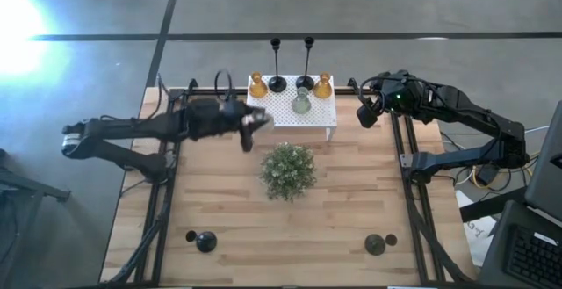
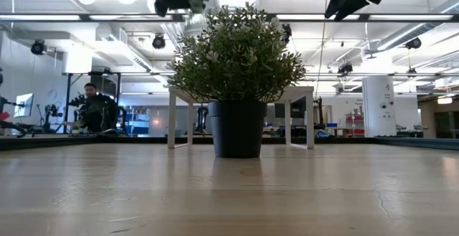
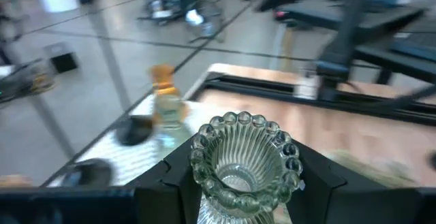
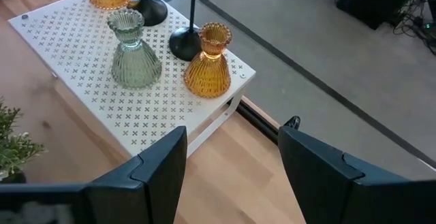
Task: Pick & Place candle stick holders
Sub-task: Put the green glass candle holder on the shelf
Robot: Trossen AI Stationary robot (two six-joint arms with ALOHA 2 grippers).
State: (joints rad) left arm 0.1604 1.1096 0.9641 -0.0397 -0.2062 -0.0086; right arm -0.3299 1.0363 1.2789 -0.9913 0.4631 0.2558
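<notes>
My left gripper point(image 1: 255, 125) hovers high by the left end of the white perforated stand point(image 1: 320, 113), shut on a pale greenish glass holder point(image 3: 244, 157). On the stand rest two amber holders point(image 4: 208, 62) point(image 1: 256, 85), another pale green one point(image 4: 133, 50) and two tall black ones point(image 1: 277, 82) point(image 1: 305, 80), each on its base. My right gripper point(image 4: 231, 173) hangs open just to the right of the stand, nothing between its fingers. Two dark round holders point(image 1: 205, 242) point(image 1: 376, 244) sit near the table's front edge. My left gripper pinches the glass holder between its two fingers point(image 3: 170, 180), which flank its ribbed sides point(image 3: 204, 183) below the beaded rim. The fingers reach in about level from the table's left. The holder is lifted clear, its open mouth up; its lower part is hidden by the gripper.
A bushy green plant in a dark pot point(image 1: 288, 171) stands mid-table, in front of the stand. Black rails point(image 1: 162, 201) run along both table sides. Bare wood lies between the plant and the front edge. A person point(image 2: 92, 107) sits far off in the room.
</notes>
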